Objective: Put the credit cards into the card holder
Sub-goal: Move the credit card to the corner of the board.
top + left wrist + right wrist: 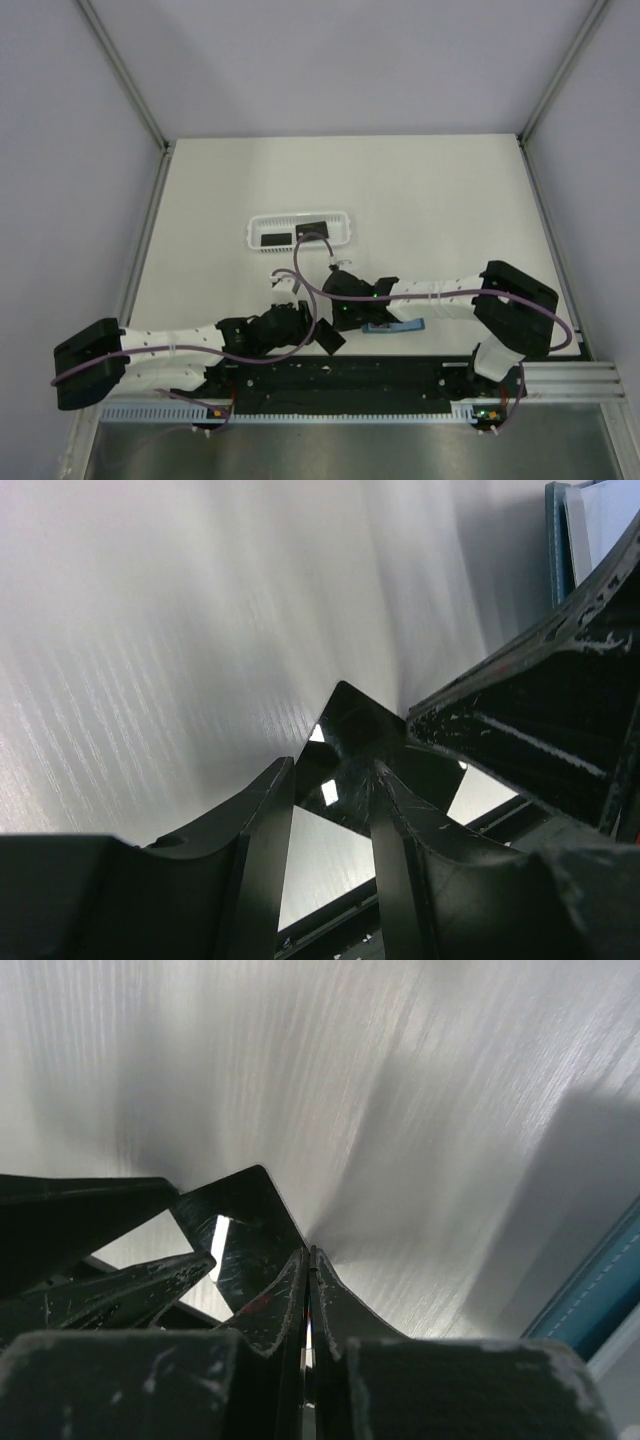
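A black credit card [332, 340] hangs low over the table's near middle, between both grippers. My right gripper [339, 318] is shut on its edge; in the right wrist view its jaws [310, 1255] are pressed together on the card [240, 1225]. My left gripper [312, 327] is open, with its fingertips [333, 770] apart on either side of the card's near corner [350, 735]. The teal card holder [393, 327] lies flat under the right arm. It shows at the edge of the left wrist view [557, 535] and of the right wrist view [600, 1295].
A long white basket tray [300, 214] stands behind the grippers with two more black cards in it [275, 239] [313, 230]. The black base rail [340, 375] runs along the near edge, close in front of the held card.
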Tool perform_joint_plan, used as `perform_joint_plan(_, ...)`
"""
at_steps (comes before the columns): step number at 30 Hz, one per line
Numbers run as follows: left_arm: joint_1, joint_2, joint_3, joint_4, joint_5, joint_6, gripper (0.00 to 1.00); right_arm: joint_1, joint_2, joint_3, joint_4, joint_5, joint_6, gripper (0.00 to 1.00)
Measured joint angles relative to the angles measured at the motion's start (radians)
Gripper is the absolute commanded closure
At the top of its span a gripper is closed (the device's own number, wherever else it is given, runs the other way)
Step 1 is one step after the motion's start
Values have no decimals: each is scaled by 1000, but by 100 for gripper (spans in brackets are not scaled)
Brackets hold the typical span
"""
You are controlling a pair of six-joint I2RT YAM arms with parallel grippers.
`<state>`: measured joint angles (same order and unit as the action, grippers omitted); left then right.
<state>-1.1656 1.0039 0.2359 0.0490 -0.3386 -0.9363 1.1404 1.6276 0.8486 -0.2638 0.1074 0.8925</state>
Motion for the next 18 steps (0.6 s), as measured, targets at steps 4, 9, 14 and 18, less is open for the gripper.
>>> perform_joint_plan(4,0,1,2,-3,0,4,58,26,-1,-2,-4,1,23,100)
perform_joint_plan(9,0,10,9,-5,4,18,60,45,-11,-19,9,2,52,100)
perform_joint_plan(14,0,13,11,-1,34,22,60,57,-18,-27,11,3,68,100)
perform_joint_plan(18,0,14,11,3,60,22,60,61,-24,-36,16,3,75,100)
